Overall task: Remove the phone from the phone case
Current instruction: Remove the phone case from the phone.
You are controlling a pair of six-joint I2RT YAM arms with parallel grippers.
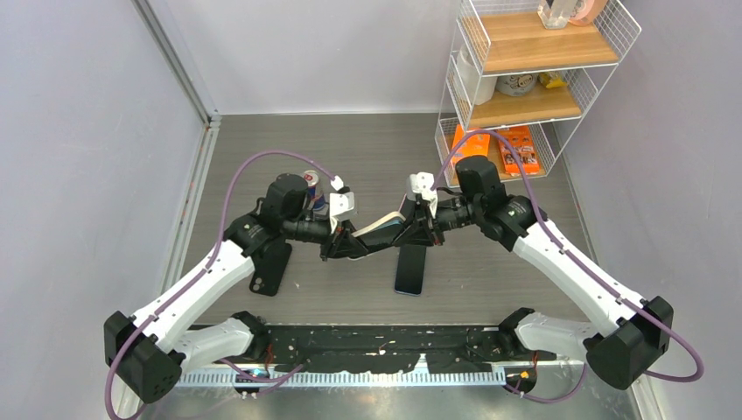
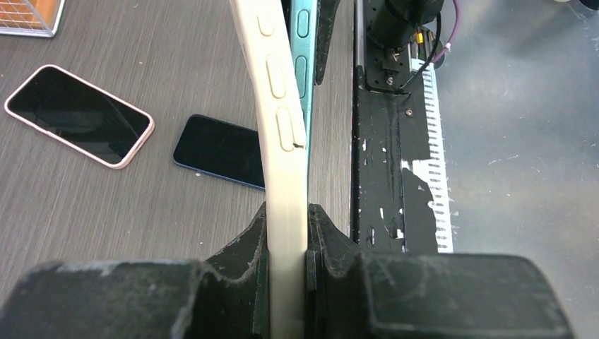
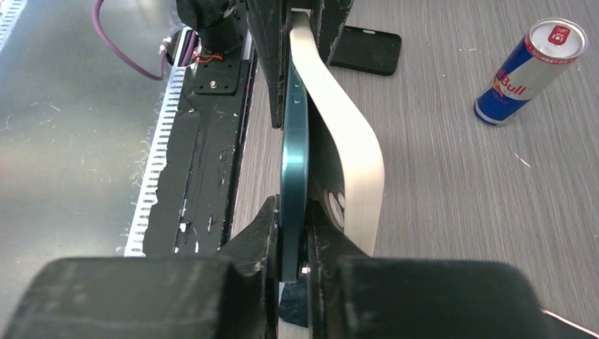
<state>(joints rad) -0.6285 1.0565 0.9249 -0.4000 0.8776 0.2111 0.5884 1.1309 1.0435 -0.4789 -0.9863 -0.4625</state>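
A teal phone [image 3: 294, 155] and its cream phone case [image 3: 353, 148] hang above the table between both arms. The case is bent away from the phone at the right gripper's end and still wraps it at the far end. My left gripper [image 2: 288, 219] is shut on the edge of the cream case [image 2: 282, 127], with the teal phone [image 2: 305, 63] beside it further out. My right gripper [image 3: 292, 212] is shut on the phone's bare teal edge, with the case bowed off to one side. In the top view the left gripper [image 1: 346, 243] and right gripper [image 1: 418, 229] face each other across the phone [image 1: 381, 229].
A dark phone [image 1: 411, 269] lies flat under the held one, and a pink-cased phone [image 2: 78, 115] lies further back. A black case [image 1: 269, 267] lies by the left arm and a Red Bull can [image 1: 312, 188] stands behind it. A wire shelf rack [image 1: 525, 79] fills the back right.
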